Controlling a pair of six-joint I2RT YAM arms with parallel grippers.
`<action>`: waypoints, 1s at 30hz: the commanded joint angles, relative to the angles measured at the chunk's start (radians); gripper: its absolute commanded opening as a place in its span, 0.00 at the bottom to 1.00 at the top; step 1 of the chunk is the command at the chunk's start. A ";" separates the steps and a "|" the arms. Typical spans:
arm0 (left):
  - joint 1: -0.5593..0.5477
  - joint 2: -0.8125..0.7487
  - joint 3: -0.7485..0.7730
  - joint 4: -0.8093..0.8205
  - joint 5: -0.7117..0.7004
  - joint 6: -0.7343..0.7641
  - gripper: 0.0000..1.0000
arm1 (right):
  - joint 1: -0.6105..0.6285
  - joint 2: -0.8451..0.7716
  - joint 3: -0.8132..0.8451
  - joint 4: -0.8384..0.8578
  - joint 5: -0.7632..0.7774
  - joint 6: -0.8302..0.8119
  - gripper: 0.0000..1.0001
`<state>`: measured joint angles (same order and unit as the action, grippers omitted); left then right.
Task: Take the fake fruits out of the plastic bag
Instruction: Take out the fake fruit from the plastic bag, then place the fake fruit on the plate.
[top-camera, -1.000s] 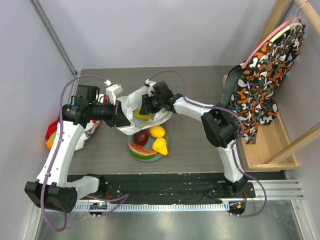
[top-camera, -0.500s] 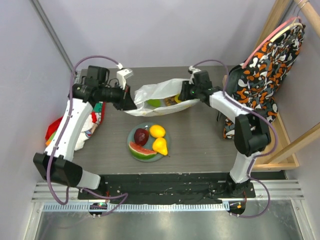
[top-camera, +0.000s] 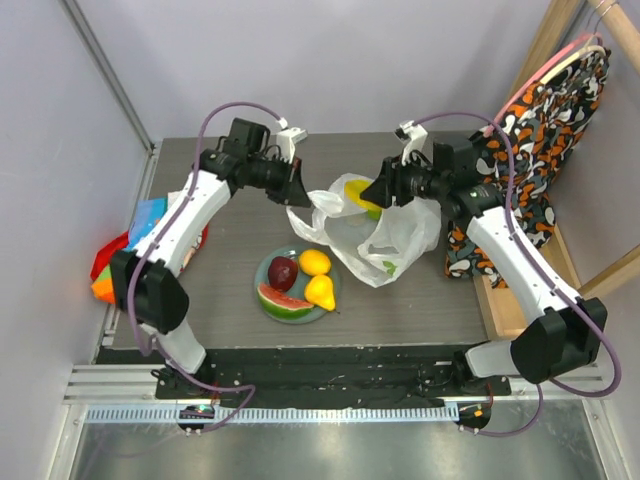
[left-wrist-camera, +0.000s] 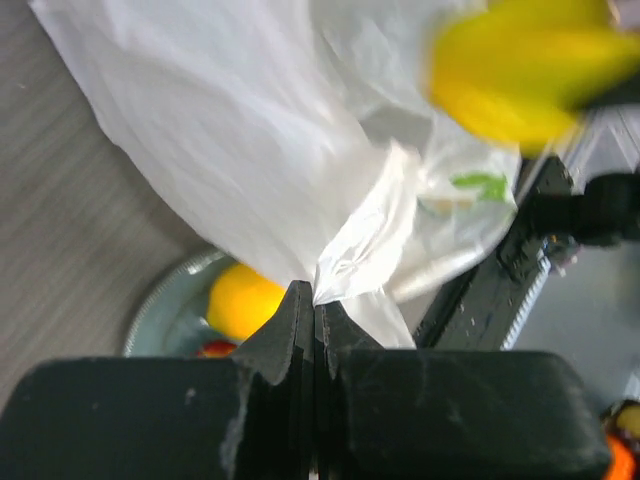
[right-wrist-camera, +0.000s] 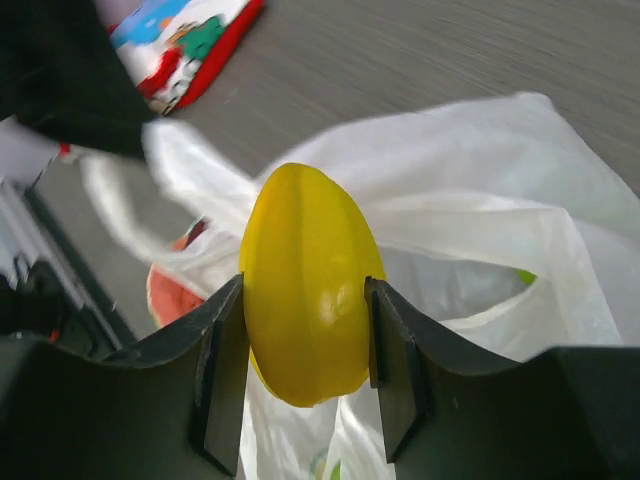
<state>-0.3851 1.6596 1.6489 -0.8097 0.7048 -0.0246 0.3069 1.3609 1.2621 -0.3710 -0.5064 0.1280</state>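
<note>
Tabletop (top-camera: 420, 305) | left gripper (left-wrist-camera: 313, 298) clenched on plastic bag (top-camera: 390, 240) | right gripper (right-wrist-camera: 305, 300) grasping yellow fruit (right-wrist-camera: 305, 260) | bag interior hidden

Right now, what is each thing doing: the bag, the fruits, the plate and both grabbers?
left gripper: shut, pinching an edge of the plastic bag.
right gripper: shut on the yellow fruit.
yellow fruit: gripped, over the open bag.
plastic bag: held up by one edge, mouth open, sagging.
plate: flat, carrying four fruits.
dark red apple: on the plate.
lemon: on the plate.
pear: on the plate.
watermelon slice: on the plate.
</note>
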 joint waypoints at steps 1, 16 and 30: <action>0.012 0.127 0.170 0.144 -0.068 -0.164 0.00 | 0.035 -0.022 0.138 -0.228 -0.282 -0.235 0.02; 0.064 0.230 0.382 0.191 -0.131 -0.178 0.00 | 0.324 0.136 0.112 -0.081 -0.134 -0.397 0.01; 0.144 0.028 0.184 0.193 -0.122 -0.179 0.00 | 0.489 0.357 0.192 -0.235 -0.228 -0.833 0.05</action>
<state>-0.2550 1.7435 1.8599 -0.6476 0.5793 -0.2031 0.7612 1.6947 1.3792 -0.5396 -0.6930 -0.5175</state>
